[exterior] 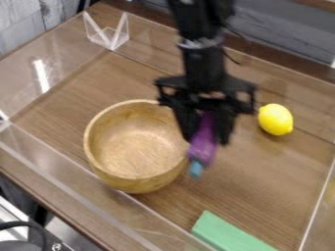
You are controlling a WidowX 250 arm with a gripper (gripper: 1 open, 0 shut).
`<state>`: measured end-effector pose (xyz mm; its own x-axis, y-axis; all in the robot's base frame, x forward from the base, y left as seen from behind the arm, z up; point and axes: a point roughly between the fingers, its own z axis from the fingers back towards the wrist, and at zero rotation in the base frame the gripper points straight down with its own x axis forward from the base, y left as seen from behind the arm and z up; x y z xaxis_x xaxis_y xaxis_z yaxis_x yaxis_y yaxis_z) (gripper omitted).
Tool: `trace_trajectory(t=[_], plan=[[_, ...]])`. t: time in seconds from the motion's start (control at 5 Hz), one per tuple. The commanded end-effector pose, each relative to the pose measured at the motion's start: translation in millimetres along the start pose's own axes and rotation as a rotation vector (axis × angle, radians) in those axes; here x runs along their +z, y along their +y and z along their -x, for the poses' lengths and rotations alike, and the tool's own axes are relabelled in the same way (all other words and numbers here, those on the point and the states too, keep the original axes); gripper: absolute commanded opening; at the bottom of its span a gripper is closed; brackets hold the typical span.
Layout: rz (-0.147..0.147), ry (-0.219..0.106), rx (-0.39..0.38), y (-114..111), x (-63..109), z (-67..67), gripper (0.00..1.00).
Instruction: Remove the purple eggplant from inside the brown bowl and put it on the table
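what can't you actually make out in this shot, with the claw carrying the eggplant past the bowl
- Purple eggplant: its upper end is hidden between the fingers of the claw, so the contact points cannot be seen.
- Its stem tip is motion-blurred; whether it clears or touches the table is unclear.
- Arm: cut off by the top edge.
- Green block: cut off by the bottom edge.
- Brown bowl: the near inner wall is hidden by its own rim.
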<state>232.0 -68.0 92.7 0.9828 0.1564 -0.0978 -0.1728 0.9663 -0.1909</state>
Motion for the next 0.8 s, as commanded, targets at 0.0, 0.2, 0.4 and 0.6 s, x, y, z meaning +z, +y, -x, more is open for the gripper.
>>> trace_trajectory(t=[0.0,0.2,0.4,0.6], plan=[[0.017,-0.049,-0.002,-26,-4.6,-3.7,0.0],[0.017,-0.043,-0.007,-39,-22.0,3.3,0.0],[0.021,-0.05,-0.002,-39,-32.2,2.0,0.0],[0.026,-0.063,0.0,-38,-35.7,-2.2,0.0]])
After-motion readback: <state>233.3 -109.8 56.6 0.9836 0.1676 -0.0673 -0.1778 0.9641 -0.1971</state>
